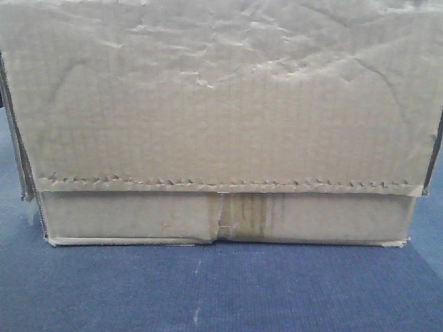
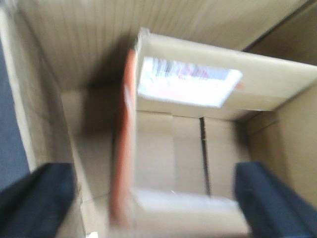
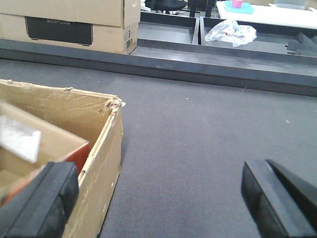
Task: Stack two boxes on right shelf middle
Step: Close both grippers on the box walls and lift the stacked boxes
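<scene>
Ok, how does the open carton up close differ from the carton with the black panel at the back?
The open carton has a ragged, torn rim; the black-panel carton has clean, straight edges. The open carton has plain walls, while the black-panel carton carries a dark printed panel. Both are brown cardboard.

The carton (image 1: pixel 221 104) is showing a pale, washed-out brown, with a streaked yellowish tape strip (image 1: pixel 246 214) running down its centre seam. The surface (image 1: pixel 221 290) beneath is reading as speckled blue-grey in the front view and as darker grey in the right wrist view. The open carton (image 2: pixel 74 49) is showing beige, finely ribbed walls. The smaller box (image 2: pixel 124 148) inside is showing an orange-red side and a white label (image 2: pixel 185 82) with blurred dark and pinkish print. The left claw (image 2: pixel 153 203) and the right claw (image 3: pixel 158 198) are both appearing black.
</scene>
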